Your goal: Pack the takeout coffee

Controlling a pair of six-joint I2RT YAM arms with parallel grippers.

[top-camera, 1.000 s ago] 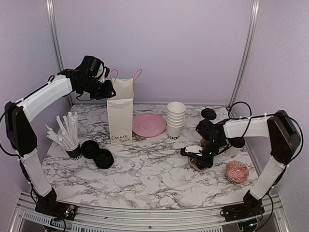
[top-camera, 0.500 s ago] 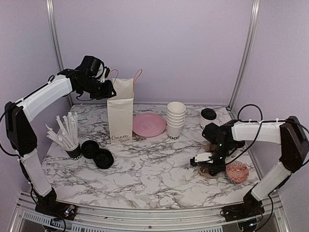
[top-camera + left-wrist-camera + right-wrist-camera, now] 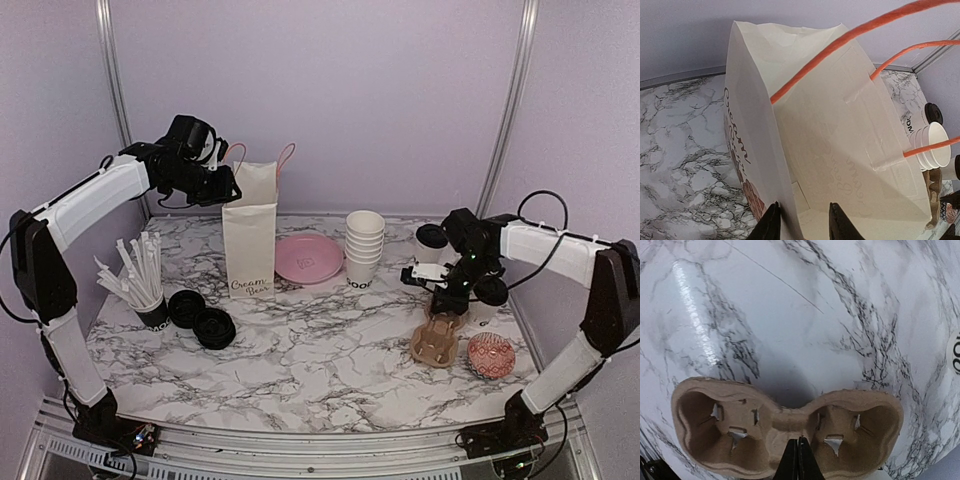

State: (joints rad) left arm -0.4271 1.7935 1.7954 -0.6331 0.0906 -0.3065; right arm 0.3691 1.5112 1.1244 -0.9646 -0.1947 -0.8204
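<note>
The cardboard carrier [image 3: 437,340] lies flat on the bench [image 3: 300,380], both wells empty. The right hand [image 3: 799,450] hangs just above its middle bridge, fingers together and holding nothing. One takeout coffee [image 3: 488,300] stands just right of the carrier's far end, and another [image 3: 432,240] just beyond. The step in hand looks best done by spreading wide, gripping a cup below its lid and seating it upright. Far left of the carrier, the left hand [image 3: 804,210] stands apart astride the paper bag [image 3: 249,240] wall.
</note>
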